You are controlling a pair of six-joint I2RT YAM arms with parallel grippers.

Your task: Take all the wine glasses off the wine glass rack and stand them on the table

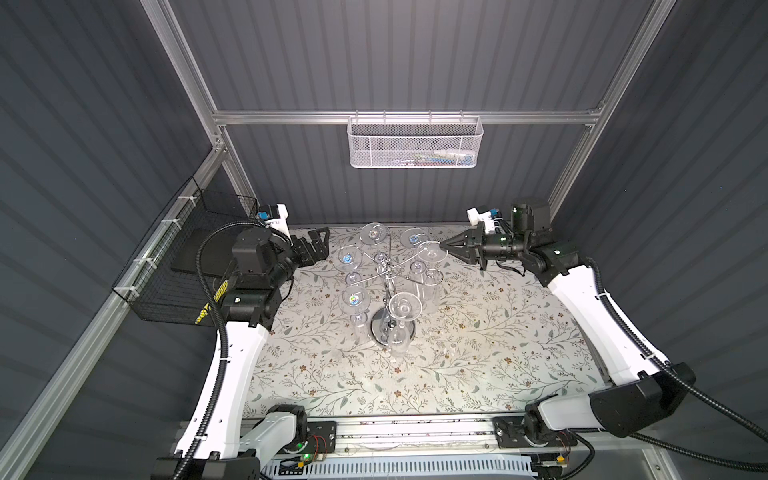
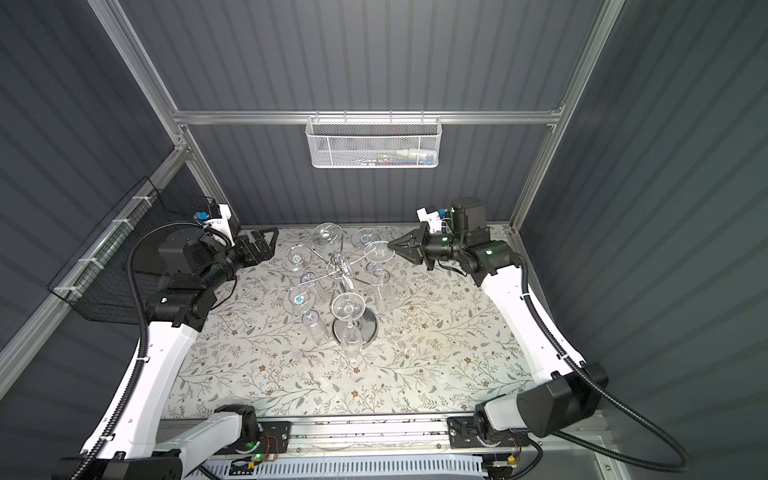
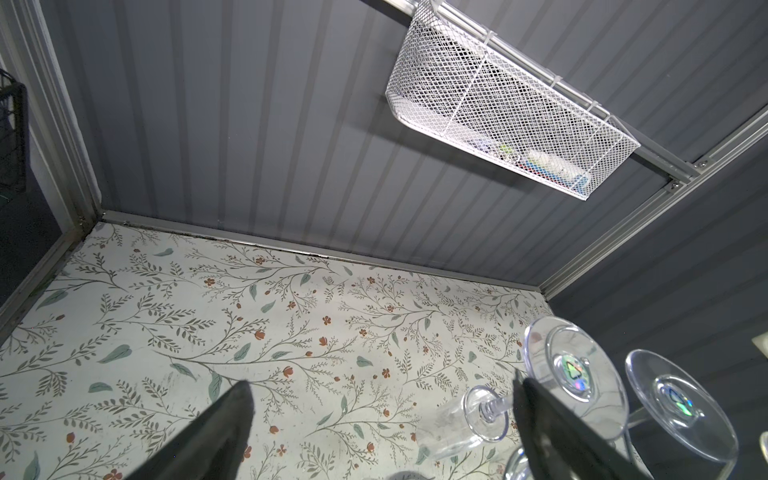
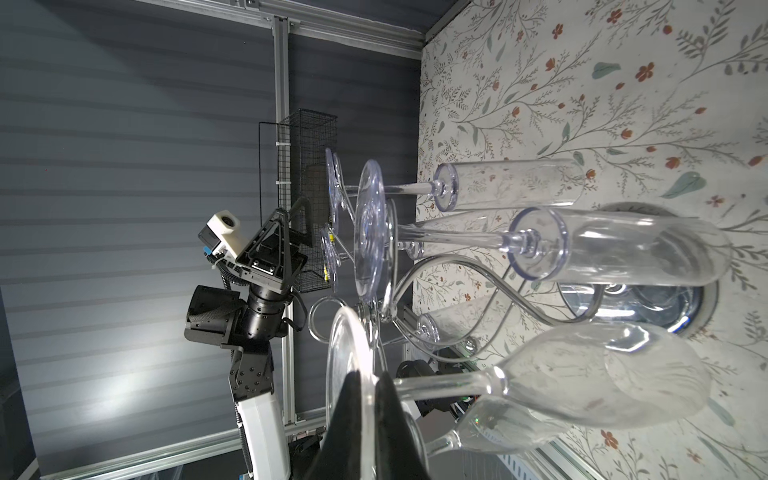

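The wine glass rack (image 1: pixel 387 277) (image 2: pixel 341 270) is a chrome wire tree on a round mirror base (image 4: pixel 685 307), standing mid-table with several clear glasses hanging bowl down. My right gripper (image 1: pixel 444 246) (image 2: pixel 390 245) (image 4: pixel 368 376) is shut on the rim of the round foot of the wine glass (image 1: pixel 430 251) (image 2: pixel 377 251) (image 4: pixel 602 374) at the rack's right side. I cannot tell whether its stem still rests in a hook. My left gripper (image 1: pixel 321 242) (image 2: pixel 268 241) (image 3: pixel 382 384) is open and empty, left of the rack near the back wall.
The other glasses (image 1: pixel 354 300) (image 3: pixel 577 370) hang around the rack's left, back and front. A white mesh basket (image 1: pixel 415 143) hangs on the back wall. A black wire basket (image 1: pixel 183 257) is fixed to the left wall. Floral tabletop (image 1: pixel 478 353) lies in front.
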